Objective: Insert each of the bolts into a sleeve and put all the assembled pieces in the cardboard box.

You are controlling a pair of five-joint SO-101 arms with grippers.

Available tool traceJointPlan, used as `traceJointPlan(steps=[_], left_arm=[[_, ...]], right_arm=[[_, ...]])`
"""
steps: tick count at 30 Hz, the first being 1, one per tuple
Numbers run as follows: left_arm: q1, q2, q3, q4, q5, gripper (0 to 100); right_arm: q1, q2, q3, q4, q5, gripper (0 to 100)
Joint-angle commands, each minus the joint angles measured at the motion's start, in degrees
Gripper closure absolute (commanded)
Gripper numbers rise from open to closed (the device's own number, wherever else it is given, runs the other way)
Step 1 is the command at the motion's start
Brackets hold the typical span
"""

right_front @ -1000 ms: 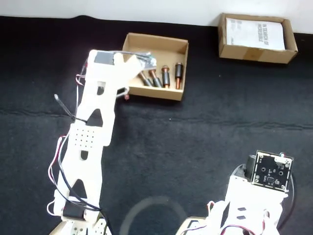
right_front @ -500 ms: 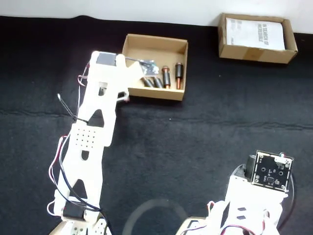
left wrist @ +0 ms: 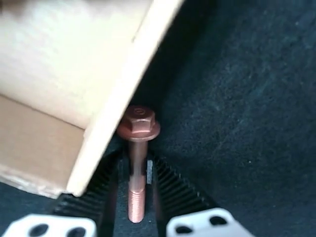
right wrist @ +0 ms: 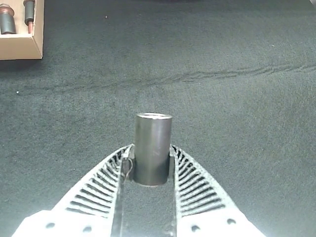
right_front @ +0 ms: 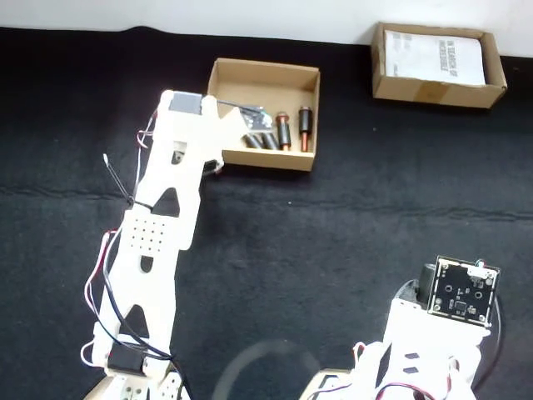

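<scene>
- Fingers of the left gripper (left wrist: 134,160) are clamped on the shank of a copper bolt (left wrist: 138,126) (threaded end toward the wrist). The bolt's head is just beside a wall of the cardboard box (left wrist: 123,94).
- The right gripper (right wrist: 151,150), at about 5 o'clock on the black tabletop (right_front: 333,225), has its fingers clamped on a steel sleeve (right wrist: 153,143), open end pointing away from the wrist.
- In the high view the cardboard box sits near 12 o'clock, with assembled pieces (right_front: 283,131) lying side by side inside.
- A second box (right_front: 433,90) holding a printed sheet (right_front: 435,57) sits at 1 o'clock, well apart.
</scene>
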Motion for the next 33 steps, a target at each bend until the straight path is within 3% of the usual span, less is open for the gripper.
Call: traceJointPlan(steps=[1,7,14,23,33], left_arm=[[-0.7,-6.4,1.3,0.6,6.9,99],[0.8,-18.5,11.1,0.6,14.8,99],[3.6,-29.2,24.0,0.5,16.0,99],[8.0,-41.1,25.4,0.4,28.7,99],[9.7,-53.7,25.5,0.4,32.2,99]], right_arm=[[0.7,0.4,0.0,-1.0,0.5,99.1],[0.4,0.4,0.4,-2.1,0.5,99.1],[0.4,-0.1,2.3,-3.6,0.5,99.1],[0.0,-0.1,9.5,-12.8,0.6,99.1],[-18.2,0.0,22.0,-28.6,2.1,99.1]])
